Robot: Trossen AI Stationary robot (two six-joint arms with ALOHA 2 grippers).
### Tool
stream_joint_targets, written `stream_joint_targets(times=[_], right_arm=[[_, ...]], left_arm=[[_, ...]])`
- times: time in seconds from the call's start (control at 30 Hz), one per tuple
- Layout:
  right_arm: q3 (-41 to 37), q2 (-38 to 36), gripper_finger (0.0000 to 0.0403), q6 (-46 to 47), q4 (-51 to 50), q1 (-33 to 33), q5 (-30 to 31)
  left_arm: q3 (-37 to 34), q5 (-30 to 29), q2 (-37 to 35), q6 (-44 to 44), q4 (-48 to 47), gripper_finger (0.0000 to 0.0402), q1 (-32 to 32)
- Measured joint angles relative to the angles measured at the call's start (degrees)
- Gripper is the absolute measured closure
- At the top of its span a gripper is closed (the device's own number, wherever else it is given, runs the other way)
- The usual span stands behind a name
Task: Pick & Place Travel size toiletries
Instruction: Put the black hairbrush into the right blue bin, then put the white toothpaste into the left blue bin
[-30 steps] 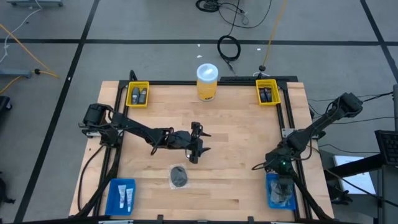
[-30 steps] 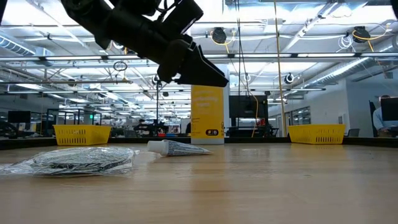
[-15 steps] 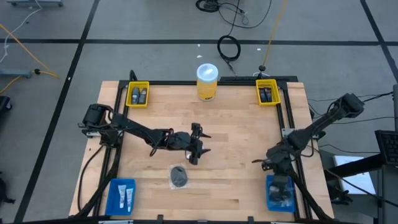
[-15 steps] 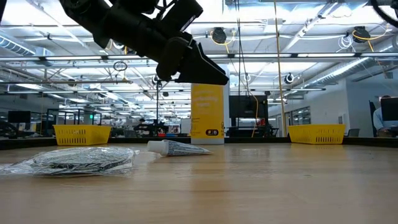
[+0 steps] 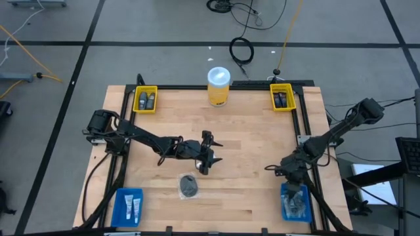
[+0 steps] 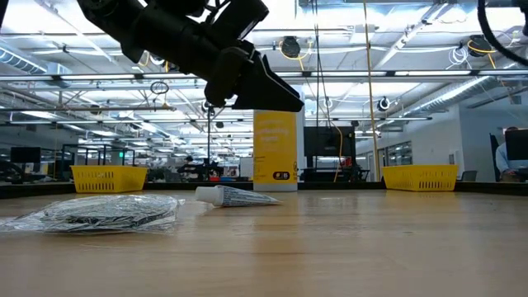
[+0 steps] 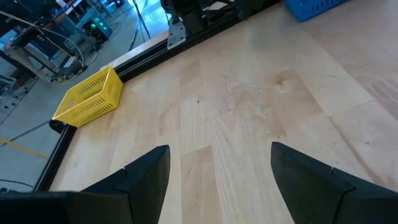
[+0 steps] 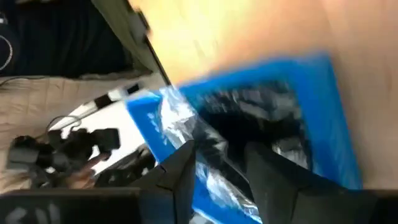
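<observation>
left gripper (image 5: 207, 152) is being held mid-frame, jaws released, empty. white tube (image 6: 235, 195) and bagged grey disc (image 5: 189, 187) are lying just below it. right gripper (image 5: 291, 176), lower right over blue bin (image 5: 285, 211): grip cannot be told. the descent is best being centred over one item.

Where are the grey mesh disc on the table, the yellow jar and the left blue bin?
grey mesh disc (image 5: 189, 187): high view, its middle.
yellow jar (image 5: 218, 92): high view, its yellow body.
left blue bin (image 5: 119, 197): high view, its wall.
</observation>
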Motion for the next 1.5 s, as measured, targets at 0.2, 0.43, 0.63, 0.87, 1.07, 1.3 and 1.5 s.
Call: stream_joint_targets(times=[0.2,0.43,0.63,0.87,1.07,1.3,1.5], right_arm=[[-1.1,-0.8,0.0240,7.5,0.5,0.0,-3.1],[-1.1,-5.8,0.0199,15.0,0.4,-1.5,-3.0],[-0.7,-10.2,0.0206,17.3,0.3,-1.5,1.5],[2.3,-11.5,0.0231,-1.1,2.6,-2.4,24.6],[1.8,-8.8,0.0249,-36.3,17.7,-2.6,59.9],[-4.9,5.7,0.0253,-62.4,60.4,-6.0,71.8],[-1.9,23.9,0.0237,-67.8,70.7,-10.7,70.5]], left_arm=[[0.0,0.0,0.0,0.0,0.1,0.0133,0.0],[0.0,0.0,0.0,0.0,0.4,0.0133,-0.1],[0.0,-0.5,0.0,2.0,0.5,0.0133,-1.0],[0.0,-0.7,0.0,1.1,1.2,0.0133,-1.3],[0.0,-6.5,-1.0,-4.5,-2.7,0.0133,-1.4],[0.0,-11.1,-8.5,-15.7,-15.0,0.0133,-2.0],[0.1,-15.7,-15.2,-33.7,-37.4,0.0133,-3.6]])
